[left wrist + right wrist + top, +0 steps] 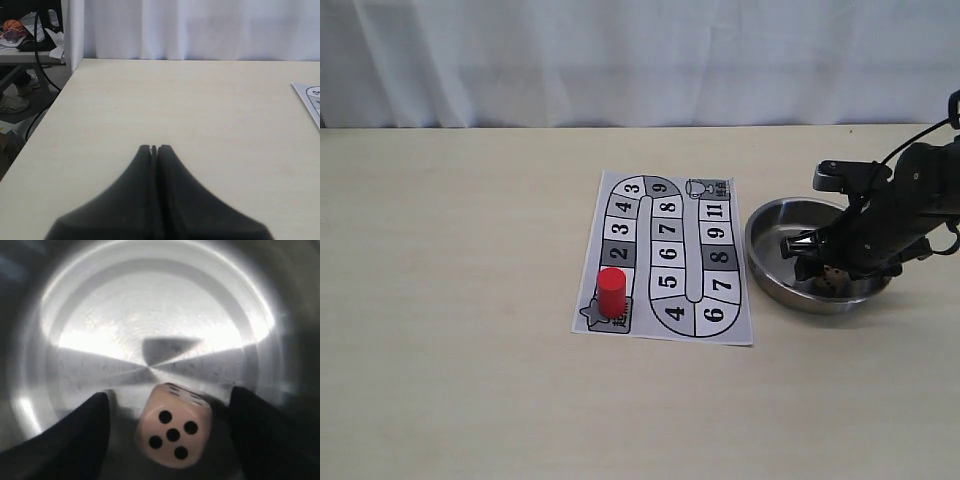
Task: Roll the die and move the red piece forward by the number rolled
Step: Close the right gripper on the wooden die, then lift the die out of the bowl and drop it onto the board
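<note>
The die (pixel 172 426), a pale tan cube showing a five-dot face, lies on the bottom of the steel bowl (pixel 150 315). My right gripper (pixel 169 402) is lowered into the bowl and open, one dark finger (pixel 85 435) on each side of the die with a gap to each. In the exterior view the die (pixel 832 281) sits under the right gripper (pixel 820 266) inside the bowl (pixel 765 270). The red piece (pixel 611 291) stands upright on the star square at the board's near left corner. My left gripper (pixel 154 148) is shut and empty over bare table.
The printed board (pixel 665 256) with numbered squares lies flat mid-table, just left of the bowl. Its corner (pixel 310 97) shows in the left wrist view. The table's left edge (pixel 47 107) drops to a floor with cables and clutter. A white curtain hangs behind.
</note>
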Robot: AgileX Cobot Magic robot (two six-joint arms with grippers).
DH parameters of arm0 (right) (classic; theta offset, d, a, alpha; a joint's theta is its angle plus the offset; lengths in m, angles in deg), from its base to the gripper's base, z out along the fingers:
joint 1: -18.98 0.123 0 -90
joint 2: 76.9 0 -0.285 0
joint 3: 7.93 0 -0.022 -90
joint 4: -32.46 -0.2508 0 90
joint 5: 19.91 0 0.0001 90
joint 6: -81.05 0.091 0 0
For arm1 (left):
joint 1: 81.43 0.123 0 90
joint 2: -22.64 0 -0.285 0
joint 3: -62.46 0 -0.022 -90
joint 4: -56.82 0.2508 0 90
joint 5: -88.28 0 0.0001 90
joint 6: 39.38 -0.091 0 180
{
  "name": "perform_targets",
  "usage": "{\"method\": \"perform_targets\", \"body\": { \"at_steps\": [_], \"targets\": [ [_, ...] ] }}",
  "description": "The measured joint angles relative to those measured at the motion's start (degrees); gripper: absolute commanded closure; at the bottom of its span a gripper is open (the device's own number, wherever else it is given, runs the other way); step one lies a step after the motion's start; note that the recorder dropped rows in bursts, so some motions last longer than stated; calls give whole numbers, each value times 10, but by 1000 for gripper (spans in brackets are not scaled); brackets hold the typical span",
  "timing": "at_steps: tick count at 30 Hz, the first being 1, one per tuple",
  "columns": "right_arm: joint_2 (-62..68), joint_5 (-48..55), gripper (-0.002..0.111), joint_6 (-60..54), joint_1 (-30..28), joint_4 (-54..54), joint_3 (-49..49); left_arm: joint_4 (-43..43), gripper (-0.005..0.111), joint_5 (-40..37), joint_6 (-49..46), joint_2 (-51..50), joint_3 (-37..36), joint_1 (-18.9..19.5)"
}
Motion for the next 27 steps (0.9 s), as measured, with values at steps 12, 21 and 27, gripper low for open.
{"method": "perform_targets", "body": {
  "at_steps": [12,21,27],
  "targets": [
    [0,1,104,0,0,-1,-5,0,107,0,0,0,0,0],
    [0,121,104,0,0,-2,-100,0,107,0,0,0,0,0],
    [0,156,104,-1,0,-2,-165,0,107,0,0,0,0,0]
  ]
}}
